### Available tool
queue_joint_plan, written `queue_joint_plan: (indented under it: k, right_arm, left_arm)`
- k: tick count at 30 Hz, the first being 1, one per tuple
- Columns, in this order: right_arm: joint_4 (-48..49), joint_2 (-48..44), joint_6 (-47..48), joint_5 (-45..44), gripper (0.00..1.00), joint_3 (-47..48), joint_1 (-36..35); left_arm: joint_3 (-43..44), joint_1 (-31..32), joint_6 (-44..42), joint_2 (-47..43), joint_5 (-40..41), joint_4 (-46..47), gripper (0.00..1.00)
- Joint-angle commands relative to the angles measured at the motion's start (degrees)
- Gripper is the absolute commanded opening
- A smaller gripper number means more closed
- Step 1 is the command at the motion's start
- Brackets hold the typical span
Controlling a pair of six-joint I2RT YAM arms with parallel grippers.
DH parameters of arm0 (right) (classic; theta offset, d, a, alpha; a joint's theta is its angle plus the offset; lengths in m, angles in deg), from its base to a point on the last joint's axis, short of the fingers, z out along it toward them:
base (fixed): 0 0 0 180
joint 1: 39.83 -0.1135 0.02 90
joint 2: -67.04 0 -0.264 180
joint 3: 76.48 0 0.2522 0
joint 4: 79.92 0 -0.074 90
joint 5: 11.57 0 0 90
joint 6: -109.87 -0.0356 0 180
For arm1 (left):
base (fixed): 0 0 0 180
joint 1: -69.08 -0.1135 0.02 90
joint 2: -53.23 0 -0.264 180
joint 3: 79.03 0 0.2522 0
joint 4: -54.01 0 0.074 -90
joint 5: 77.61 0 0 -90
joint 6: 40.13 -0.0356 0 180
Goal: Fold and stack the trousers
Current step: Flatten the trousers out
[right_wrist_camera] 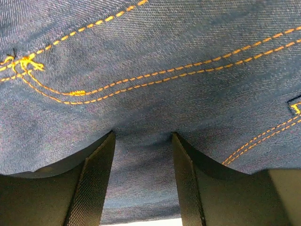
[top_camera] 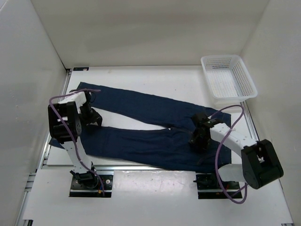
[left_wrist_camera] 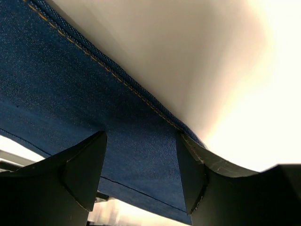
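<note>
Lying flat across the white counter (top_camera: 141,77), the trousers (top_camera: 155,127) are one pair of dark navy denim jeans. The waist sits toward the right and the two long legs splay leftward in a narrow V, the nearer leg running close to the counter's front edge. Close up, the cloth shows a fine twill weave with rows of orange stitching (right_wrist_camera: 141,82), and a stitched hem runs along the leg end.

The denim looks limp yet fairly heavy. It should drape and drag when lifted, not hold a shape, and a thick seam would likely give a surer pinch than a single layer. Good holds seem to be the waistband on one side and the leg hems on the other, so that both ends travel together.

The left end effector (top_camera: 91,117) is low over the leg ends, jaws partly open, straddling a hemmed edge without clamping it. The right end effector (top_camera: 197,137) presses down near the seat, jaws likewise apart with denim between them and nothing lifted.

A white mesh basket (top_camera: 233,98) stands at the far right corner, apart from the jeans.
</note>
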Motion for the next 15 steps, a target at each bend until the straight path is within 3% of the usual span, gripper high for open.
queue_joint_plan:
  k: [1, 8, 15]
  right_arm:
    - [3.16, 4.95, -2.94, -2.29, 0.57, 2.37, 0.4]
    - [1.58, 10.85, -2.94, -7.37, 0.59, 10.46, 0.93]
    - [1.05, 16.31, -2.94, -7.91, 0.57, 13.53, 6.02]
  left_arm:
    - [3.7, 0.89, 0.54, 3.59, 0.85, 4.71, 0.72]
    - [13.89, 0.9, -1.12, 9.21, -0.47, 2.16, 0.71]
    - [24.61, 1.42, -1.74, 12.21, -0.47, -1.54, 0.71]
